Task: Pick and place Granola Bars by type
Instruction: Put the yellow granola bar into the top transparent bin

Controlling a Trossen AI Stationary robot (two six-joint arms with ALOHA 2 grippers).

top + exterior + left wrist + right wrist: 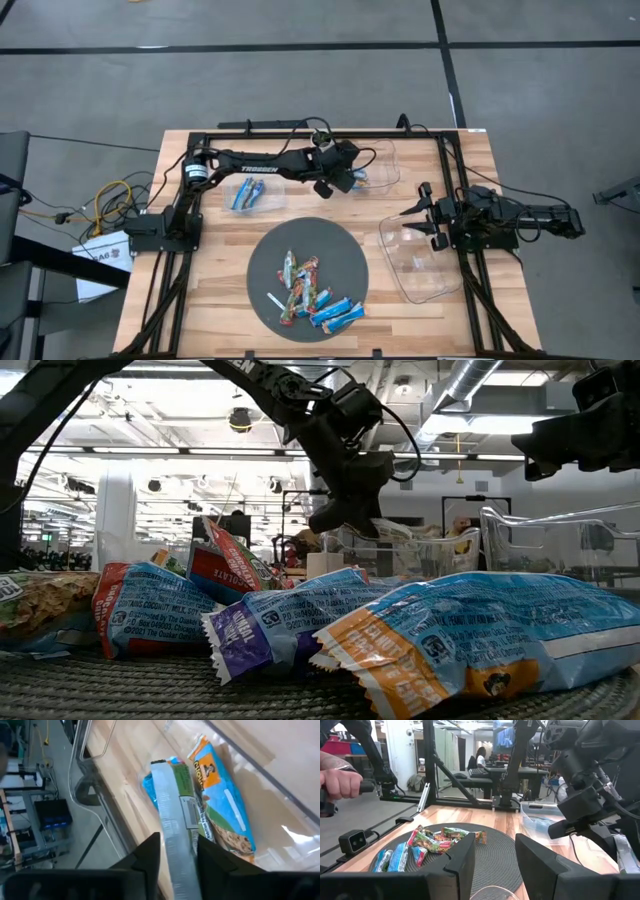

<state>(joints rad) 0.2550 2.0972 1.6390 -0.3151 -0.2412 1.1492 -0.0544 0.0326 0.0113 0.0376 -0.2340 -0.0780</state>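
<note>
You had even overhead light and soft shadows from above. Bright ceiling strip lights (150, 450) washed out the low view's upper left, the foil-wrapped granola bars (480, 640) at its bottom were sharp, and glare streaked the clear plastic bin (260, 785).

This is a robotics lab: a wooden table (210, 320) on grey carpet, black frame rails (451, 780), exposed ducts (470, 385) and strip lights overhead, cables (105, 200) trailing off, a person (481, 756) seated at a desk behind.

Bare tabletop (210, 290) at the frame's lower left lies free; the left arm (265, 160) bars the upper centre, above the bar-strewn mat (350, 250).
</note>
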